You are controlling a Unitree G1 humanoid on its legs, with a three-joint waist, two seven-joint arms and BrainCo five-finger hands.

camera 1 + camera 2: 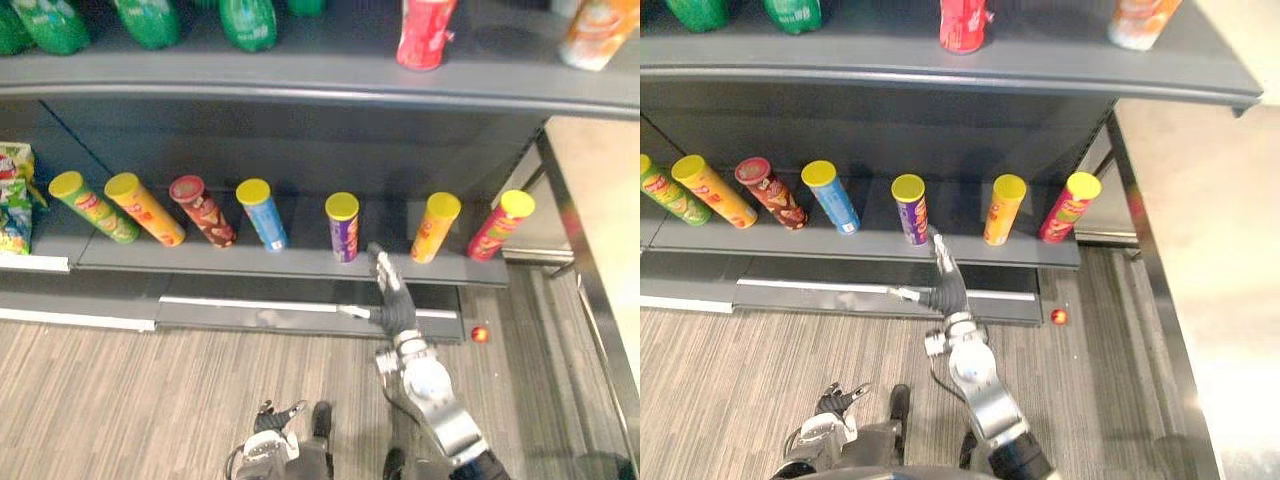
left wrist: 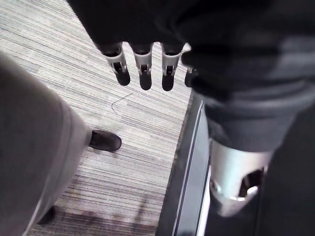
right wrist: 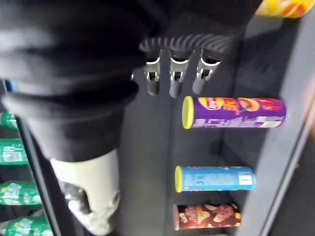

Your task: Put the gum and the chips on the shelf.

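Here the right robot hand (image 1: 394, 303) stretches empty, fingers straight, beside the purple chips can (image 1: 343, 228); left robot hand (image 2: 144, 73) hangs slack.

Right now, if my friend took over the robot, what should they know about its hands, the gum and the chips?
Right hand: open, empty, fingers straight, at the lower shelf edge beside the purple chip can.
Left hand: open, empty, low over the floor.
Done: chip cans stand in a row on that shelf.
Left: gum; a small red thing on the floor may be it.
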